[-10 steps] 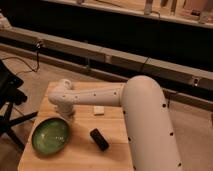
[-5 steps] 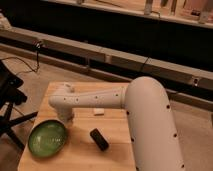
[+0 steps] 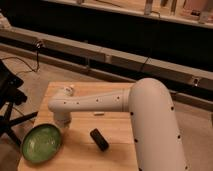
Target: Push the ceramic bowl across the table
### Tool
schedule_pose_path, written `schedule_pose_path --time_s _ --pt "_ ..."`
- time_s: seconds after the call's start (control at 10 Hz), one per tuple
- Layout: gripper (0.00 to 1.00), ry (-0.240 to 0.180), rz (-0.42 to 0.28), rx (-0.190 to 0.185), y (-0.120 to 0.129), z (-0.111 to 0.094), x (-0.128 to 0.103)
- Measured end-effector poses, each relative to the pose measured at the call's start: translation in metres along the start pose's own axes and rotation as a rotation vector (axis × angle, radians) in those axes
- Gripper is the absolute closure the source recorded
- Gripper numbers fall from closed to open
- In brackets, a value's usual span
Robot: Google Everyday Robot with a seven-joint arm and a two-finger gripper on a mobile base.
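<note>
In the camera view, the ceramic bowl (image 3: pixel 42 143) sits at the lower left of the frame, on the near left corner of the counter (image 3: pixel 115 150). The tool (image 3: pixel 62 123) hangs just beside the bowl's upper right rim, at the end of the white arm (image 3: pixel 100 101) reaching in from the right. A small black block (image 3: pixel 99 139) lies on the wood to the right of the bowl, apart from it.

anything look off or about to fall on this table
The ceramic bowl sits at the near left corner of the table, its rim at or just past the edge. The claw is beside it. The black block lies askew.
</note>
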Motion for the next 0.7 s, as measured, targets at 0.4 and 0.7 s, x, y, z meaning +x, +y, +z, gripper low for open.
schedule_pose_path --time_s 0.4,0.7 --pt "1.00 -0.048 -0.048 0.017 -0.001 0.005 -0.021" --pt "0.92 -0.043 -0.029 0.042 0.000 -0.007 -0.021"
